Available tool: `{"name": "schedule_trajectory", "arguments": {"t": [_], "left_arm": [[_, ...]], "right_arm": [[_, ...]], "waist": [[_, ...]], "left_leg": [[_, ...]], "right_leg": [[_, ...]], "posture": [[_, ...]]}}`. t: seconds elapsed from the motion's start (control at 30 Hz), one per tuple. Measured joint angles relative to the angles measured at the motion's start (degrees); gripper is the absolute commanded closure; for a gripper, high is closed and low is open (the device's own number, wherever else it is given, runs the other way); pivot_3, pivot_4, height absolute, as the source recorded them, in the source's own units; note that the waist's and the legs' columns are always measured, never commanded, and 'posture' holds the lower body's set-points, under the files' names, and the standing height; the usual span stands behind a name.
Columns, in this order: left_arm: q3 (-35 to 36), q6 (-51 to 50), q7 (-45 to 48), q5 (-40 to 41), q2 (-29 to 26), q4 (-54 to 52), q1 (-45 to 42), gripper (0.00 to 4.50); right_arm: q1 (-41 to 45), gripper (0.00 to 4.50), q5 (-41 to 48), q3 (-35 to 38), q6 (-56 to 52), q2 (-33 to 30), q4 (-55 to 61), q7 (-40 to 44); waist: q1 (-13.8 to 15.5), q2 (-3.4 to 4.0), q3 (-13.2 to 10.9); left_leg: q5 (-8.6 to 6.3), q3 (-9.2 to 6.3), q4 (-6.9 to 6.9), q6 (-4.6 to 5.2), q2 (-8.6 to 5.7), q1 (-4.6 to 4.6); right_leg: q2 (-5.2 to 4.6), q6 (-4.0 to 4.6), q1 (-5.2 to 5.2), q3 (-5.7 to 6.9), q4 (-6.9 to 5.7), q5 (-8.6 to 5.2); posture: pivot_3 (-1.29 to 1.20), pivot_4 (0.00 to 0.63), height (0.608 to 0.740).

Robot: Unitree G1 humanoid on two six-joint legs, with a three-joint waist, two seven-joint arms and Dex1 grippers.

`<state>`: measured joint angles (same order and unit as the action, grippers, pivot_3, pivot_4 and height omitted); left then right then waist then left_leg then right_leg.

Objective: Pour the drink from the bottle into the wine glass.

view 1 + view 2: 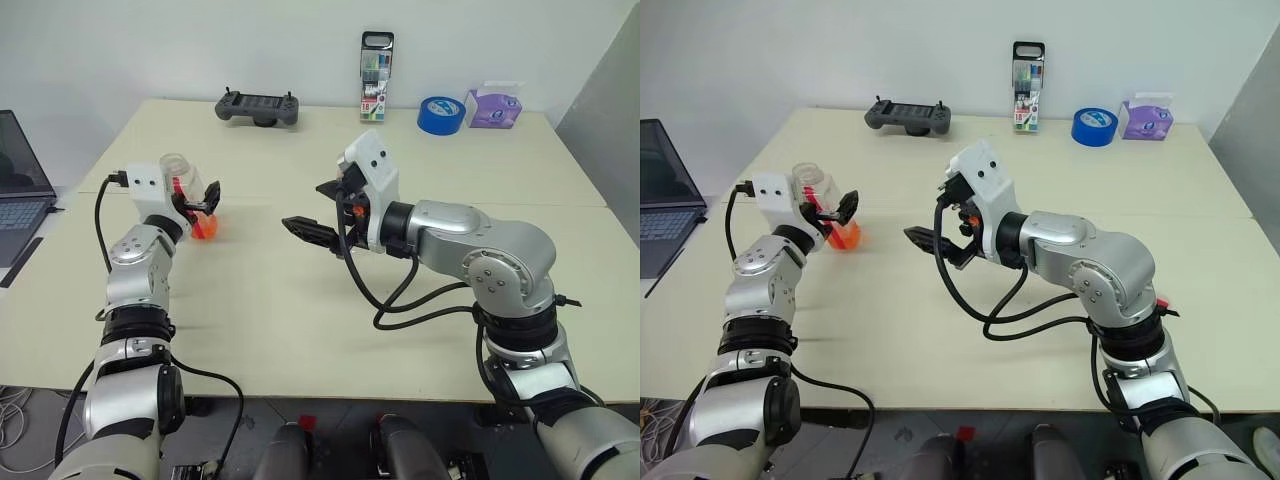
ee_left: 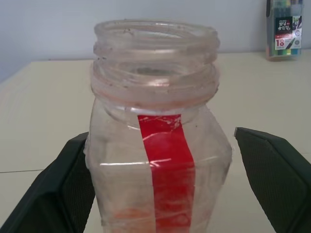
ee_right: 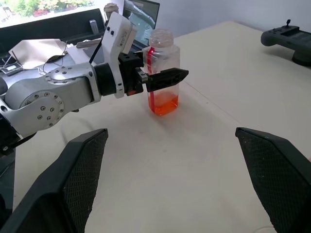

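The bottle [image 1: 182, 178] stands upright on the left part of the table [image 1: 300, 320], its mouth uncapped, with a red label strip down its side. A shallow layer of the orange drink [image 3: 164, 103] sits at its bottom. My left gripper [image 1: 200, 202] is open around the bottle's body, one black finger [image 2: 68, 184] close against it and the other finger [image 2: 277, 174] standing clear. My right gripper [image 1: 315, 208] hovers open over the middle of the table, pointing toward the bottle, with nothing between its fingers. The wine glass is out of view.
Along the table's far edge lie a dark game controller [image 1: 259, 106], a tall marker case [image 1: 376, 62], a blue tape roll [image 1: 440, 114] and a purple tissue box [image 1: 494, 107]. A laptop [image 1: 20, 185] sits off the left side.
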<state>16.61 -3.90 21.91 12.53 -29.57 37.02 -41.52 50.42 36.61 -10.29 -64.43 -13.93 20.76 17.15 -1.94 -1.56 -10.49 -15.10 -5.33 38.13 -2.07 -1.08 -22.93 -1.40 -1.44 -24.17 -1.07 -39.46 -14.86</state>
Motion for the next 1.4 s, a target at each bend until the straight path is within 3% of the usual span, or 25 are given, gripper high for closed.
{"name": "schedule_trajectory", "arguments": {"t": [0.7, 0.83, 0.97, 1.07, 1.23, 1.4], "left_arm": [[4.61, -12.35, -2.76, 3.39, -2.82, -24.04, 17.09, 0.01], [8.41, -18.41, 7.53, 11.51, -9.3, -33.56, 25.39, 0.01], [10.38, -22.25, 14.57, 16.44, -15.0, -38.09, 26.56, 0.01], [11.4, -26.03, 18.08, 20.45, -17.61, -39.02, 25.67, 0.01], [12.53, -35.58, 28.18, 29.23, -27.59, -41.32, 23.16, 0.01], [10.08, -39.78, 33.59, 34.61, -29.56, -42.28, 15.74, 0.01]], "right_arm": [[-0.39, 0.0, -3.96, 0.05, 2.67, -1.94, -1.94, 4.56], [-0.92, 0.0, -3.82, 2.26, 2.25, -6.67, -1.65, 6.41], [-1.68, 0.0, -3.19, 4.0, 1.44, -10.38, -0.03, 8.4], [-2.02, 0.0, -0.94, 5.59, 1.23, -13.1, 2.41, 11.19], [-6.08, 0.0, 5.75, 16.0, 0.93, -23.82, 5.23, 19.22], [-10.81, 0.0, 8.8, 21.86, 1.61, -29.66, 3.39, 24.26]], "waist": [[0.05, 0.0, 0.0], [-0.08, 0.01, 0.0], [0.31, 0.02, -0.01], [0.3, 0.02, -0.01], [0.32, 0.02, -0.03], [0.23, 0.07, -0.06]], "left_leg": [[0.0, -0.01, -0.08, 0.0, 0.06, 0.01], [-0.01, -0.01, -0.21, -0.01, 0.18, 0.02], [-0.01, -0.1, -0.19, 0.0, 0.19, 0.03], [-0.01, -0.06, -0.19, 0.0, 0.19, 0.03], [-0.02, 0.16, -0.22, 0.02, 0.19, 0.03], [-0.02, 0.45, -0.21, 0.03, 0.32, 0.16]], "right_leg": [[-0.22, 0.0, 0.01, 0.02, 0.09, 0.0], [-0.18, 0.03, 0.04, 0.07, 0.29, 0.01], [-0.08, 0.05, 0.15, 0.15, 0.37, 0.02], [0.03, 0.04, 0.16, 0.12, 0.39, 0.01], [0.13, 0.03, 0.23, 0.14, 0.5, 0.0], [0.25, 0.03, 0.31, 0.08, 0.47, 0.0]], "posture": [[0.0, 0.15, 0.74], [0.0, 0.15, 0.74], [0.0, 0.15, 0.74], [0.0, 0.15, 0.74], [0.0, 0.15, 0.74], [0.0, 0.15, 0.74]]}}
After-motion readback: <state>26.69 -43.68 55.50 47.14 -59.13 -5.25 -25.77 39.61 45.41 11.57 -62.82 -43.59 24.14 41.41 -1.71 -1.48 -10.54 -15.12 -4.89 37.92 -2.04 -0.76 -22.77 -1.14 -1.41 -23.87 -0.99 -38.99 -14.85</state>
